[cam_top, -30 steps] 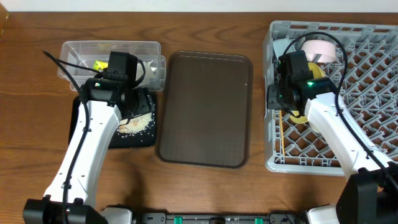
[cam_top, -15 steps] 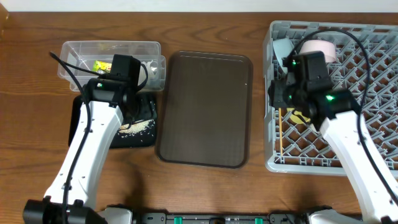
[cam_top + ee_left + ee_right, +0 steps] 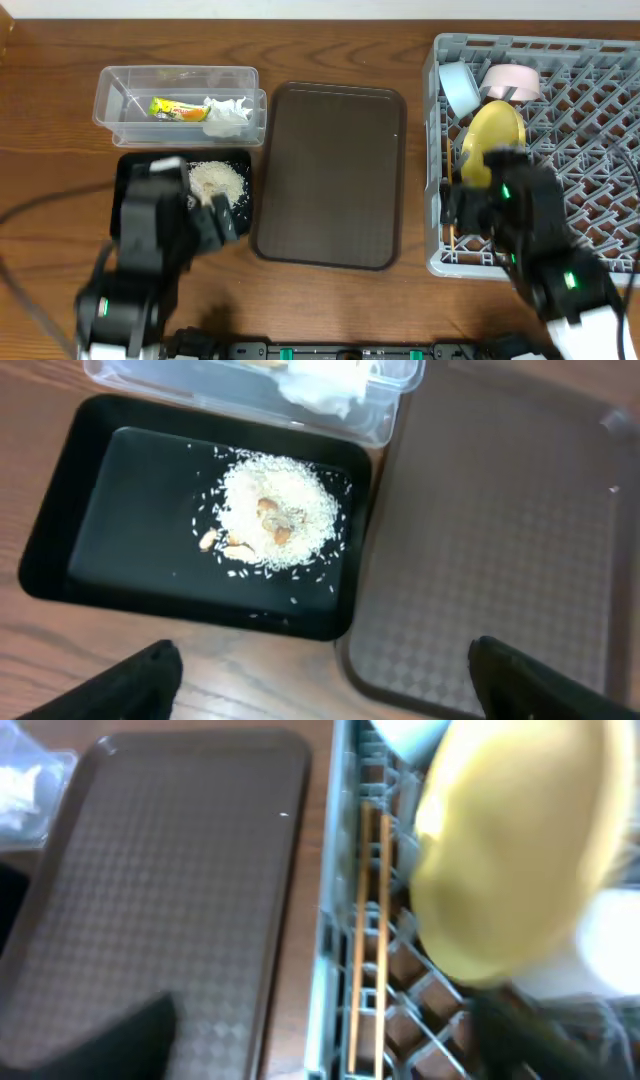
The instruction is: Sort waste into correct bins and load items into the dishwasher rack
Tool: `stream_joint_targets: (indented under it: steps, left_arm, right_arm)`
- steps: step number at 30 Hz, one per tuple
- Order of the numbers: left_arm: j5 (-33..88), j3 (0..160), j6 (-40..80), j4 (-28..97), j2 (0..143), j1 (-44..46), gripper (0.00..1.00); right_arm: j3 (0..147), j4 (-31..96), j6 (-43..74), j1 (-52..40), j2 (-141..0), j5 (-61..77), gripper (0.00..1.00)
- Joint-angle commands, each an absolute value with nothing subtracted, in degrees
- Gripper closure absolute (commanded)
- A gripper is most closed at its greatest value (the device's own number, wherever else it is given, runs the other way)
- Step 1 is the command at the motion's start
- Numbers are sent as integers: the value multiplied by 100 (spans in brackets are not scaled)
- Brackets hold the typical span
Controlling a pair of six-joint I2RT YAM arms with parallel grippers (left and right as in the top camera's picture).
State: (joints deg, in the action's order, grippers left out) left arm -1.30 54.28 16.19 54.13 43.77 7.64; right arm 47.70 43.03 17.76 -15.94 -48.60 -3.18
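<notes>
In the clear tub [image 3: 120, 120] lie the green-and-orange wrapper [image 3: 172, 107] and the white tissue [image 3: 226, 110]. The black tray [image 3: 135, 170] holds the rice crumbs [image 3: 218, 181], also seen in the left wrist view as crumbs [image 3: 275, 520]. The grey rack [image 3: 600, 70] holds a blue bowl [image 3: 460, 87], a white bowl [image 3: 512, 80], the upright yellow plate [image 3: 492, 130] and chopsticks [image 3: 365, 920] along its left wall. My left gripper [image 3: 330, 690] hangs open and empty over the tray's near edge. My right gripper [image 3: 320, 1055] is open and empty above the rack's left rim.
A large dark brown serving tray [image 3: 330, 175] lies between the bins and the rack, and both wrist views show part of it. Bare wooden table runs along the front edge. The rack's right half is an open lattice of pegs.
Both arms have drawn back toward the table's front edge. The right gripper has opened and come away from the yellow plate, which stands in the rack. The left gripper has risen over the black tray.
</notes>
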Motion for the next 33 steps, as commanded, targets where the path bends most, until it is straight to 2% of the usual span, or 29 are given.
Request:
stream_joint_targets:
  steps: [1, 6, 16, 25, 33]
  left_arm:
    - [-106, 5103, 1525, 5312, 3708, 786, 5]
    - [-106, 5098, 1522, 5387, 3159, 786, 4]
    - [-106, 5098, 1522, 5389, 3103, 786, 4]
    - [-106, 5098, 1522, 5389, 3103, 786, 3]
    - [-106, 5098, 1522, 5389, 3103, 786, 3]
  right_arm:
    - [4355, 4289, 1925, -1647, -4226, -698, 1]
    - [4156, 4320, 1925, -1647, -3704, -705, 1]
    - [4156, 4327, 1925, -1647, -3708, -707, 1]
    - [4156, 5439, 1726, -1647, -3708, -694, 1]
    - [4145, 5317, 1732, -1601, -3441, -419, 1]
